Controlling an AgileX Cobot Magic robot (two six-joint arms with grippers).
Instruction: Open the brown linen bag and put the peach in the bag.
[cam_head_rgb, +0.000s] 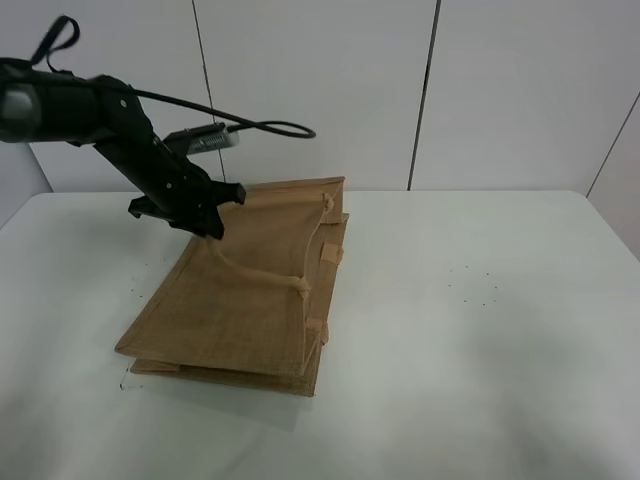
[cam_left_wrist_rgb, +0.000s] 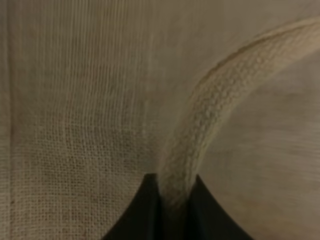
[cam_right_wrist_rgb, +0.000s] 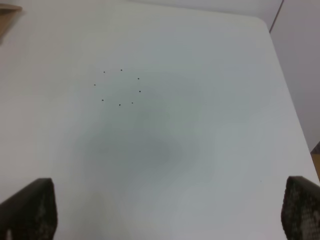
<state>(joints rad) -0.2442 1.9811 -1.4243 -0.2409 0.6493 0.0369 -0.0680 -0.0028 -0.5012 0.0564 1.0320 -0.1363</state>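
Note:
The brown linen bag (cam_head_rgb: 240, 300) lies on the white table (cam_head_rgb: 480, 330), left of the middle. Its upper panel is raised along the right edge. My left gripper (cam_head_rgb: 212, 228) is shut on one beige loop handle (cam_head_rgb: 262, 275) and holds it up. In the left wrist view the handle (cam_left_wrist_rgb: 200, 120) runs between the dark fingertips of the left gripper (cam_left_wrist_rgb: 174, 200), over coarse bag cloth (cam_left_wrist_rgb: 75, 100). My right gripper (cam_right_wrist_rgb: 165, 210) is open and empty above bare table; its fingers (cam_right_wrist_rgb: 30, 210) stand wide apart. It does not show in the exterior high view. The peach is out of view.
A ring of small dark dots (cam_head_rgb: 472, 285) marks the table right of the bag, and it also shows in the right wrist view (cam_right_wrist_rgb: 119, 87). A corner of the bag (cam_right_wrist_rgb: 7, 15) shows at that view's edge. White wall panels stand behind the table.

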